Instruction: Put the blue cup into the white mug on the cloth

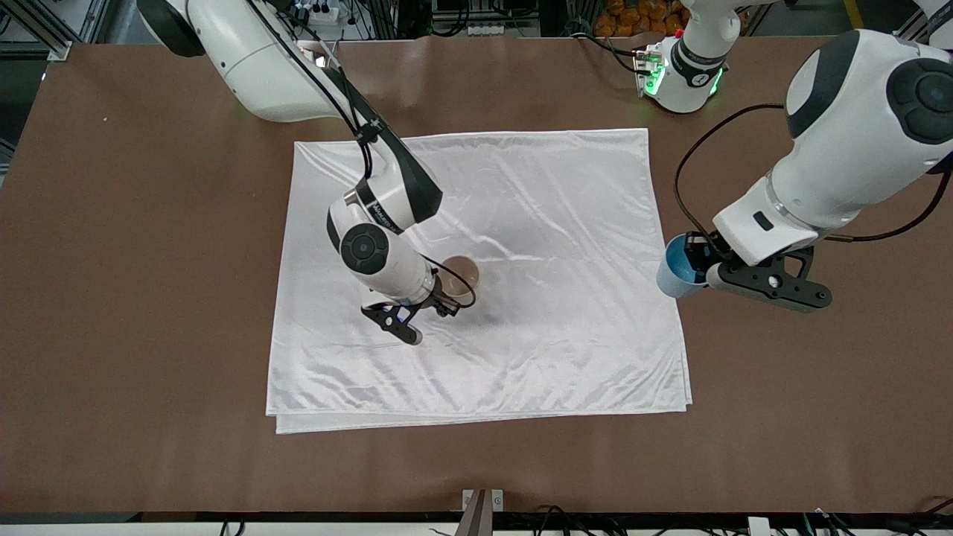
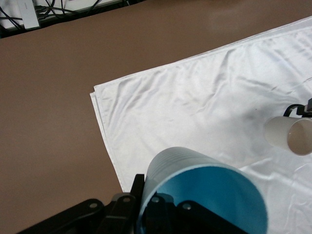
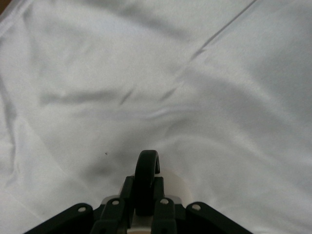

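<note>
The white mug [image 1: 460, 279] is in the air over the cloth [image 1: 521, 223] near its middle. My right gripper [image 1: 444, 304] is shut on the mug's black loop handle [image 3: 146, 175]. My left gripper [image 1: 703, 268] is shut on the rim of the blue cup [image 1: 677, 269] and holds it tilted in the air over the edge of the cloth at the left arm's end. In the left wrist view the blue cup [image 2: 204, 195] fills the foreground, and the white mug [image 2: 290, 134] shows farther off over the cloth [image 2: 195, 107].
The brown table [image 1: 149, 298] surrounds the cloth on all sides. The cloth is wrinkled and folded double, with its layered edge [image 1: 447, 420] nearest the front camera. A green-lit arm base [image 1: 681, 74] stands at the table's back edge.
</note>
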Controlling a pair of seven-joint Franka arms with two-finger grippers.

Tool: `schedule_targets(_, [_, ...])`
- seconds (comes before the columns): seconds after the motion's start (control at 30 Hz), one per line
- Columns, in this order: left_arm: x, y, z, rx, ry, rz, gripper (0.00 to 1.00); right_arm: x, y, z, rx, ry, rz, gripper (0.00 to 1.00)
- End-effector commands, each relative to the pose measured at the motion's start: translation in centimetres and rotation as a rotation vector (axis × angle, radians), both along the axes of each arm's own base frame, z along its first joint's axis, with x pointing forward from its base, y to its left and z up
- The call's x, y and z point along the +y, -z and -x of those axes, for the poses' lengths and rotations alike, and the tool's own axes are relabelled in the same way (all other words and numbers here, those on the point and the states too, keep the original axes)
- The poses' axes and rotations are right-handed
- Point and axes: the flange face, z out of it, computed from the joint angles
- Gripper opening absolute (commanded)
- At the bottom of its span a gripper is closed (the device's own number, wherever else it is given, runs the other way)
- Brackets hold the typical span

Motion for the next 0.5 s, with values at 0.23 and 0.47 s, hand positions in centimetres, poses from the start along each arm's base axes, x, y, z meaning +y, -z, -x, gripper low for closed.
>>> schedule_targets(0.23, [-2.8, -0.7, 1.4, 0.012, -0.034, 0.009, 0.00, 0.7, 1.5, -0.4, 0.005, 0.019, -0.001, 0.38])
schedule_targets(0.47, [-4.3, -0.2, 1.8, 0.015, -0.010, 0.012, 0.00, 0.6, 0.8, -0.4, -0.023, -0.015, 0.032, 1.00])
